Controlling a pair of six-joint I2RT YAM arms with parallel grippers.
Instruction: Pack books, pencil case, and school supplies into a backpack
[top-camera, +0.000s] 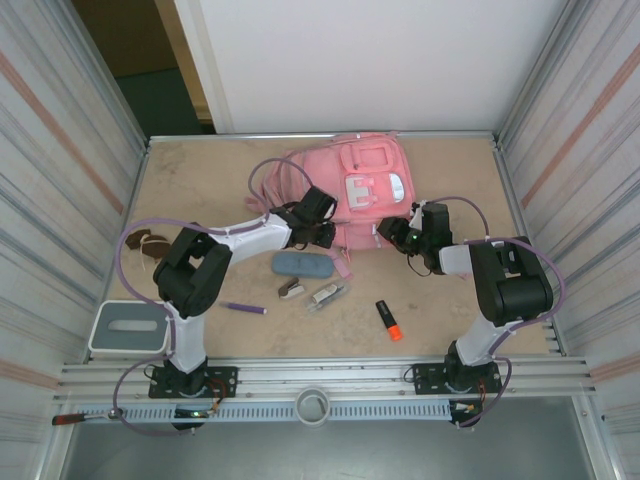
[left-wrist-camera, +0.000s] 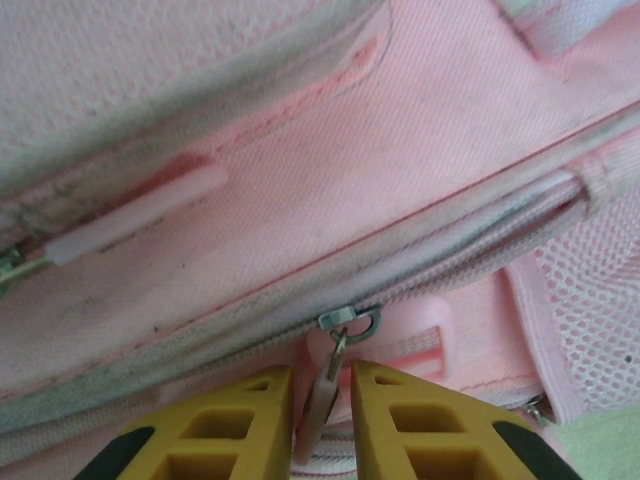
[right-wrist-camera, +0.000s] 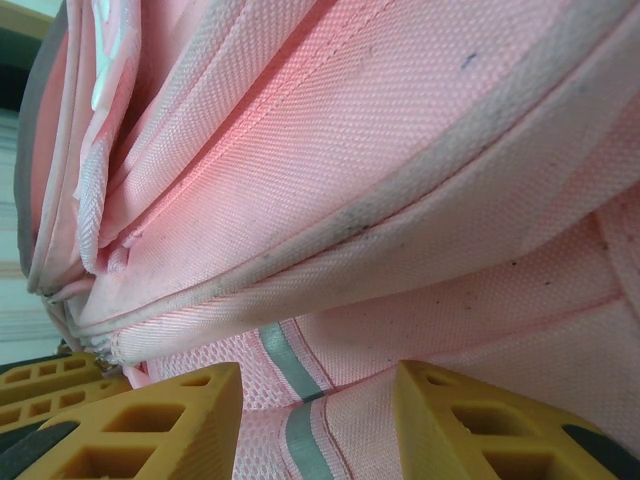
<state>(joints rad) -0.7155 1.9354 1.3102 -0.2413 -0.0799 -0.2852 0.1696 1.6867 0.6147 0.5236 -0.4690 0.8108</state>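
The pink backpack lies flat at the back middle of the table. My left gripper is at its near left edge. In the left wrist view the yellow fingers stand narrowly open either side of a pale zip pull that hangs from the slider, with a small gap beside it. My right gripper is at the near right edge, and its fingers are part open at the backpack fabric. The blue-grey pencil case, purple pen, orange-and-black highlighter, stapler-like piece and clear clip lie in front. The books are out of view.
A brown-and-white lump with a cord lies at the far left. A white-and-grey box sits at the near left corner. Corrugated walls close in both sides, and a metal rail runs along the near edge.
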